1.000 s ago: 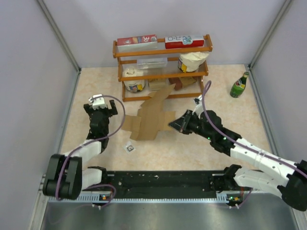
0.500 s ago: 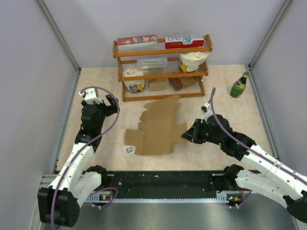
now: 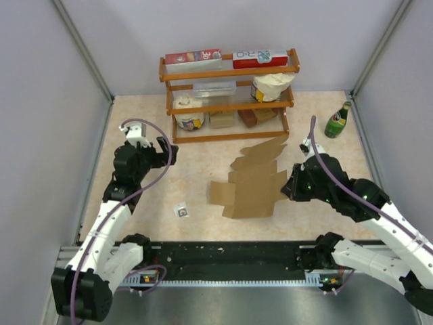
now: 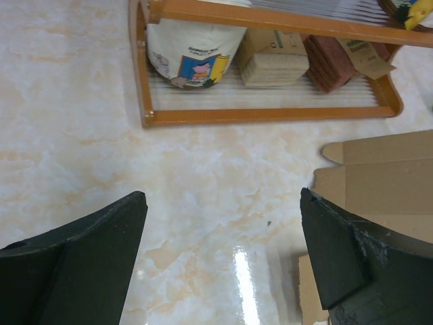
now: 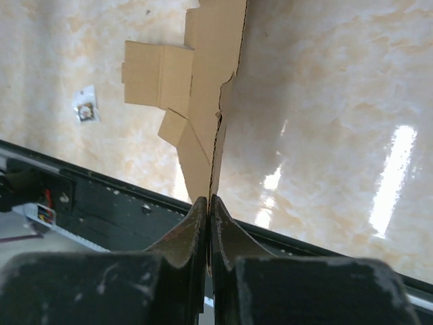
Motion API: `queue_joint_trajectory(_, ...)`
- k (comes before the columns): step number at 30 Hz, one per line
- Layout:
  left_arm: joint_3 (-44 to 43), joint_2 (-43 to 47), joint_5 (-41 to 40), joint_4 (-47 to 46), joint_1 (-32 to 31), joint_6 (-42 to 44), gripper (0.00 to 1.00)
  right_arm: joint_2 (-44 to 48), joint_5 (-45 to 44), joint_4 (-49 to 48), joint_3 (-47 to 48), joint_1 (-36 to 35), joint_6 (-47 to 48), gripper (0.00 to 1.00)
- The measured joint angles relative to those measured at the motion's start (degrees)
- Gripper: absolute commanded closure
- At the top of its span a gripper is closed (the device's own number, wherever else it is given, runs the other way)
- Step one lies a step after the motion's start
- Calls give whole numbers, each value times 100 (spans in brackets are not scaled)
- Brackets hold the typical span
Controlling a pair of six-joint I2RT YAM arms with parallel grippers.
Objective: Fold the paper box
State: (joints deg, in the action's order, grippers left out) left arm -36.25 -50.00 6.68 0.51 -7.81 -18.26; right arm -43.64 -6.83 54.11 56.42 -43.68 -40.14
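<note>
The paper box point(image 3: 252, 184) is a flat brown die-cut cardboard sheet with flaps, held up above the table, right of centre. My right gripper point(image 3: 287, 187) is shut on its right edge. In the right wrist view the sheet point(image 5: 203, 101) runs edge-on out of the shut fingers point(image 5: 193, 223). My left gripper point(image 3: 162, 150) is open and empty over bare table at the left, well apart from the sheet. In the left wrist view the sheet's corner point(image 4: 379, 176) shows at the right, beyond the gripper point(image 4: 223, 203).
A wooden shelf point(image 3: 229, 98) with red-and-white cartons, tubs and small items stands at the back. A green bottle point(image 3: 337, 120) stands at the back right. A small tag point(image 3: 181, 210) lies on the table left of the sheet. Grey walls close both sides.
My right gripper has carried the cardboard sheet to the right above the table. My left arm has swung up and a little right, its gripper staying open.
</note>
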Motion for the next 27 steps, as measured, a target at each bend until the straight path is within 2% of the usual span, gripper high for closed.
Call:
queue_joint_trajectory(6, -2, 2, 271, -24, -9, -219, 1, -804, -7, 610, 752, 2, 922, 100)
queue_joint_trajectory(14, -9, -44, 470, -184, -9, -420, 1, -1593, 151, 1235, 1283, 7, 1976, 100)
queue_joint_trajectory(19, -63, -203, 669, -461, -9, -435, 2, -2037, -127, 1534, 1591, 7, 2393, 100)
queue_joint_trajectory(22, -372, -507, 1038, -509, -4, -367, 3, -2192, -330, 1635, 1615, 9, 2647, 100)
queue_joint_trajectory(27, -1027, -1117, 2107, -785, -4, -212, 6, -2518, -535, 1692, 1740, 11, 3178, 100)
